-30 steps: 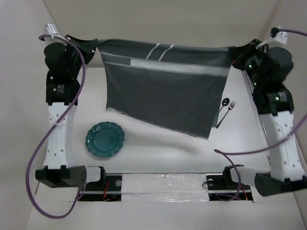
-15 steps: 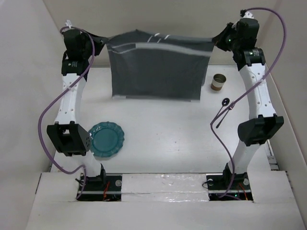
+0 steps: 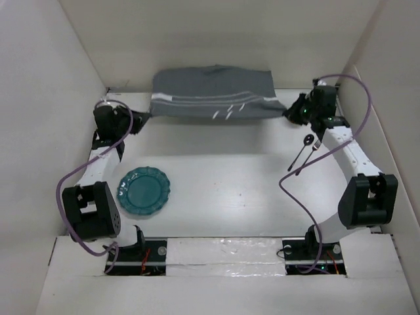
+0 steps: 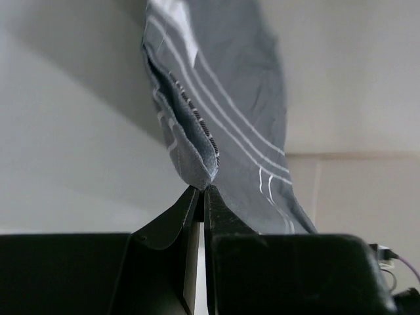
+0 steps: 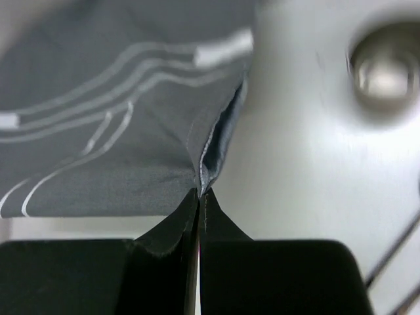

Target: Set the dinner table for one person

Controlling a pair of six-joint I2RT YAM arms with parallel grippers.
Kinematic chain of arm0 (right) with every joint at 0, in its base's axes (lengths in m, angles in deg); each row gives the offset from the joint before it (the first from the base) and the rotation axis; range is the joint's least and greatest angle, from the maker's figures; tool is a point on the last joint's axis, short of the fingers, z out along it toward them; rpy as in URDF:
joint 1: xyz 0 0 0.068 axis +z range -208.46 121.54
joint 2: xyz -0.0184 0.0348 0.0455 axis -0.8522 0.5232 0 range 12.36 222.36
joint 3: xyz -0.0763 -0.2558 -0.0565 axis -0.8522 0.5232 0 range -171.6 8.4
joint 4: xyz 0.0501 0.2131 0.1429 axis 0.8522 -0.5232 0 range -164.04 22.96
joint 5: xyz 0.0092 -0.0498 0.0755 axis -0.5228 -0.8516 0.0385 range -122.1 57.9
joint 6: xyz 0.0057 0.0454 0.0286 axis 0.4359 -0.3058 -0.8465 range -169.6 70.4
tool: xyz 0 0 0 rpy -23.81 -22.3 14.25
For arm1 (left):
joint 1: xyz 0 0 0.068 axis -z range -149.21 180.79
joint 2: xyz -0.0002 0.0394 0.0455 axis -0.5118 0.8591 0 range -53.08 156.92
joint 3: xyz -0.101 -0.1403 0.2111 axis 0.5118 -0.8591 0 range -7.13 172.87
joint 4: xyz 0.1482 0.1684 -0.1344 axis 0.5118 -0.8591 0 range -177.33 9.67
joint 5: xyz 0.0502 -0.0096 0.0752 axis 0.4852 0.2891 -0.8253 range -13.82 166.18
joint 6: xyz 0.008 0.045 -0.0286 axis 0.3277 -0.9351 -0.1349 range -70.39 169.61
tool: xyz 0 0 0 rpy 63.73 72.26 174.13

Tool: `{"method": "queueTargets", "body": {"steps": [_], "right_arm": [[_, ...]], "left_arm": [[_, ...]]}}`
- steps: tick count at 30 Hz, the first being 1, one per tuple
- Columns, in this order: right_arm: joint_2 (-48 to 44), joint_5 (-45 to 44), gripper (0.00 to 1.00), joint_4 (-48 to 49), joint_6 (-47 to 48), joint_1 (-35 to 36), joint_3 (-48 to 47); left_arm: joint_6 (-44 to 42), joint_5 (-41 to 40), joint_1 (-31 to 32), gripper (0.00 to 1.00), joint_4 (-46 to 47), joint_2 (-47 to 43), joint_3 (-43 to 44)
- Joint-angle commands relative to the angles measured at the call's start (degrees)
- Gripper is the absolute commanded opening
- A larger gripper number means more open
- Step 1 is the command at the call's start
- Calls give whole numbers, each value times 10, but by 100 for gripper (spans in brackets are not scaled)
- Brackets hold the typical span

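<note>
Both arms have come down from their high reach of half a second ago, and the grey striped placemat (image 3: 211,95) has sunk from a hanging sheet to a low band across the far end of the tabletop (image 3: 230,190).

That white tabletop takes up most of the overhead view between the side walls. It lies beneath both pincers and stretches from them toward the arm bases. The left pincer (image 3: 139,119) sits over its far-left part and the right pincer (image 3: 289,113) over its far-right part. Neither one touches the surface.

The placemat spans the gap between them, its white stripes running across it. Its upper part lies up against the back wall.

The left wrist view shows the left pincer (image 4: 200,190) with its jaws pressed nearly together on a folded corner of the cloth, which rises away from the tips. The right wrist view shows the same on the other side: the right pincer (image 5: 199,191) is closed tight on the opposite corner, with pale tabletop just beyond it.

A teal scalloped plate (image 3: 144,191) rests on the near-left part of the tabletop, well apart from the cloth. A dark spoon (image 3: 299,155) and a fork (image 3: 316,142) lie together near the right arm. A round cup (image 5: 384,62) shows blurred just beside the held corner.
</note>
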Motion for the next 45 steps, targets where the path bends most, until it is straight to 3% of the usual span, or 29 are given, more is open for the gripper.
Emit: {"method": "queueTargets", "body": {"steps": [1, 11, 27, 41, 42, 43, 45], "right_arm": [[-6, 8, 0, 64, -1, -7, 82], [22, 9, 0, 58, 6, -12, 212], [-127, 7, 0, -27, 29, -12, 326], [-234, 29, 0, -135, 27, -12, 359], [-234, 30, 0, -137, 27, -12, 360], [-234, 30, 10, -140, 27, -12, 359], [-234, 24, 25, -147, 31, -12, 347]], "left_arm": [[-31, 45, -8, 0, 66, 8, -75], [-83, 14, -8, 0, 31, 37, -173], [-142, -57, -8, 0, -151, -161, -239], [-167, -70, -8, 0, -286, -249, -254], [-167, -71, -8, 7, -285, -249, -254], [-170, -70, -8, 17, -285, -249, -246], [-170, -66, -8, 25, -292, -250, -231]]}}
